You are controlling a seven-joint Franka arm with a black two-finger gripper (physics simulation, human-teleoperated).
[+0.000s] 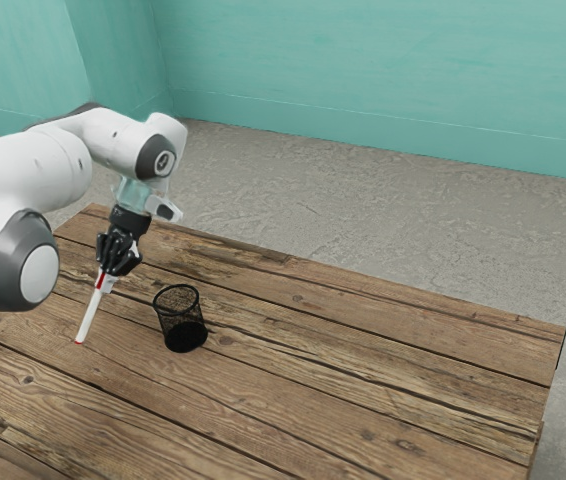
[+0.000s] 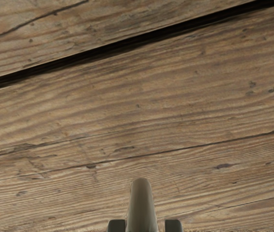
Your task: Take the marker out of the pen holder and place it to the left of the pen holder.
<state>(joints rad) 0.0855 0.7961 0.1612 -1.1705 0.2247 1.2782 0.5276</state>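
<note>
Currently, the black two-finger gripper (image 1: 105,284) pinches a white-and-red marker (image 1: 89,318) near its upper end, presumably leaving the lower end free to meet the plank table (image 1: 363,400). The marker slants on the exterior view's left of an upright, apparently empty mesh pen holder (image 1: 180,319).

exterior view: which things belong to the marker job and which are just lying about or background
Part of the job:
- marker, out of the holder, at the gripper
- black mesh pen holder, the reference for placing

Just surroundings:
- wooden table, as support
- grey floor
- teal walls
</note>
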